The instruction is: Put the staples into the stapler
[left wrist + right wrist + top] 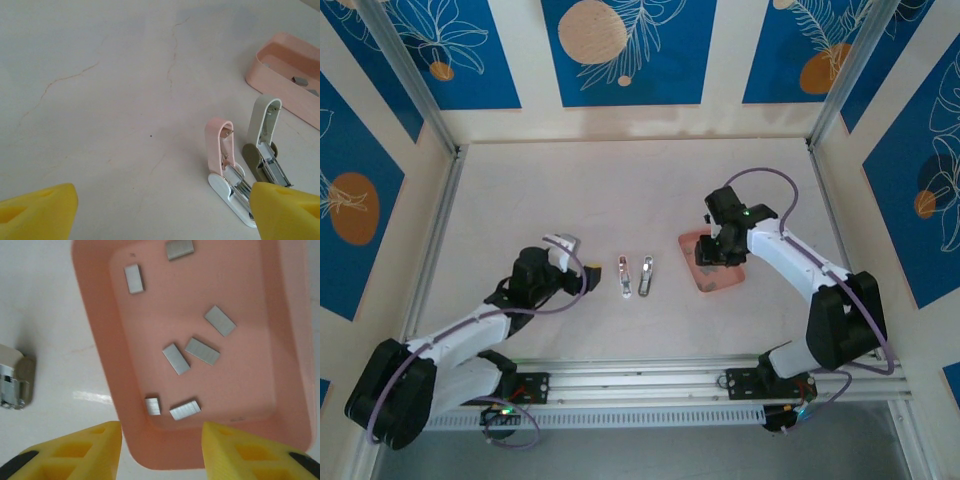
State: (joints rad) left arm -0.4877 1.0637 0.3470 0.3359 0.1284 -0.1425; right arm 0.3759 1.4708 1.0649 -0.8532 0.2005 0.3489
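7 grey metal staple strips (176, 359) are noted loose in the shallow pink plastic tray (95, 340); the right pincer (161, 440) is held apart, empty, over its rim. 1 isolated strip should be straddled across its width.

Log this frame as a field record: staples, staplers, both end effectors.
staples: seven strips loose in tray
pink stapler: hinged open, left of tray
grey stapler: hinged open, beside pink stapler
left end effector: open, empty, near staplers
right end effector: open, empty, above tray
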